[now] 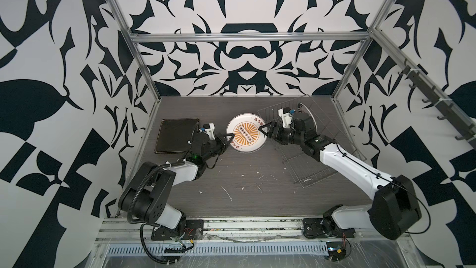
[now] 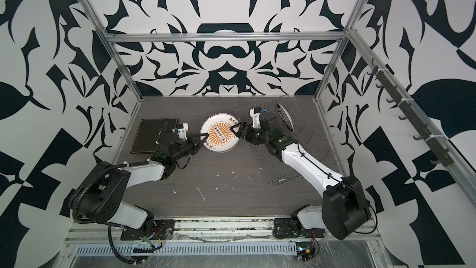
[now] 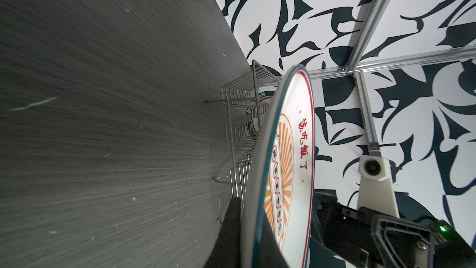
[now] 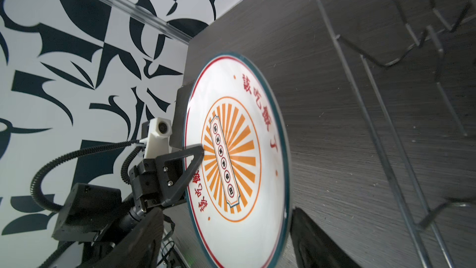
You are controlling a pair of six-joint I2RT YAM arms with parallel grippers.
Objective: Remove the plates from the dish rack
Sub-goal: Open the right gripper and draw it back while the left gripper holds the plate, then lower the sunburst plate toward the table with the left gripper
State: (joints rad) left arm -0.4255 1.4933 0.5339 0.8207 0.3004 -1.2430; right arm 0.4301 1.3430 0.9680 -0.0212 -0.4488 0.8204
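A round white plate [image 1: 246, 135] [image 2: 219, 133] with an orange sunburst and a dark rim hangs face up just above the table's middle. My left gripper [image 1: 228, 139] [image 2: 203, 137] [image 3: 248, 217] is shut on its left rim. My right gripper [image 1: 265, 131] [image 2: 238, 128] [image 4: 226, 228] stands open at the opposite rim, jaws wide on either side of the plate's edge [image 4: 283, 176]. The silver wire dish rack [image 1: 322, 166] [image 2: 291, 171] [image 3: 239, 94] lies at the right, under the right arm. Another round plate [image 2: 284, 117] [image 3: 260, 99] stands upright in its far end.
A glossy black square plate [image 1: 175, 135] [image 2: 150, 135] lies flat on the table at the left, just behind my left wrist. White scuffs [image 1: 228, 193] mark the table's front. Aluminium frame posts [image 1: 144, 73] line the table's sides and back.
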